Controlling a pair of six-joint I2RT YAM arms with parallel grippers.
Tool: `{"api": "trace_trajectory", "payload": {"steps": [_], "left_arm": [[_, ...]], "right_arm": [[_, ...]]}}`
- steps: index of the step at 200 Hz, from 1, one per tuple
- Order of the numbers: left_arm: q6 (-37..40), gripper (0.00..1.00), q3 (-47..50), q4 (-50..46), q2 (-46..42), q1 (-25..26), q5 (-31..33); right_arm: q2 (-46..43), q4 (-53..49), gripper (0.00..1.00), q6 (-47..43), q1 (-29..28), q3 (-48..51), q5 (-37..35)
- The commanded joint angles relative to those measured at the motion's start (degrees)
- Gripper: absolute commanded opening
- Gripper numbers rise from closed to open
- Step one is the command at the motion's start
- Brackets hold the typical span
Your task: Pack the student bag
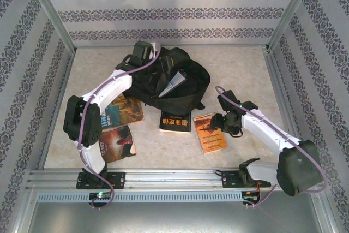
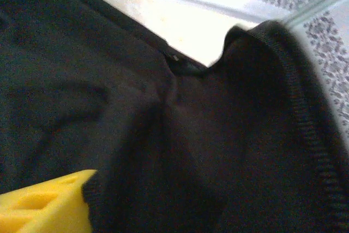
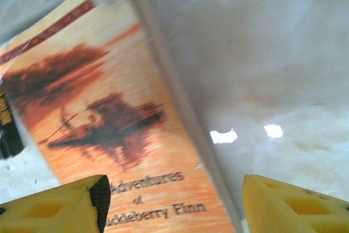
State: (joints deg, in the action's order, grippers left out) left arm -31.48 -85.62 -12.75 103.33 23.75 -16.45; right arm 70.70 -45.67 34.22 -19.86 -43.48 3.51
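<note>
My right claw (image 3: 173, 192) gapes empty over the orange book (image 3: 109, 118) — I must centre on its edge before closing — while my left claw (image 1: 145, 57), open but how far unclear, sits at the student bag (image 1: 192, 80) by the table's (image 1: 245, 72) far edge.

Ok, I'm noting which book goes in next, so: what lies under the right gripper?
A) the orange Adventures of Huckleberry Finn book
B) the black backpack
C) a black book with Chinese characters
A: in the right wrist view the orange Huckleberry Finn book lies flat just below the open right gripper.
</note>
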Motion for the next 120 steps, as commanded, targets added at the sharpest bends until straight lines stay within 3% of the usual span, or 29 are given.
{"api": "trace_trajectory", "payload": {"steps": [1,36,81,120], "left_arm": [[1.41,0.77,3.86,-0.60,-6.19,2.76,-1.15],[0.73,0.87,12.45,-1.73,-17.10,4.09,-1.24],[-8.27,0.85,24.62,2.75,-27.88,4.69,-8.10],[-8.70,0.86,34.43,2.61,-32.99,8.48,-8.89]], "right_arm": [[0.73,-0.29,0.68,0.15,1.71,0.66,-1.71],[3.57,3.04,0.72,-1.14,2.60,1.67,2.80],[8.19,5.23,0.71,-2.64,3.91,1.63,8.51],[11.02,8.05,0.68,-2.55,1.70,2.11,17.60]]}}
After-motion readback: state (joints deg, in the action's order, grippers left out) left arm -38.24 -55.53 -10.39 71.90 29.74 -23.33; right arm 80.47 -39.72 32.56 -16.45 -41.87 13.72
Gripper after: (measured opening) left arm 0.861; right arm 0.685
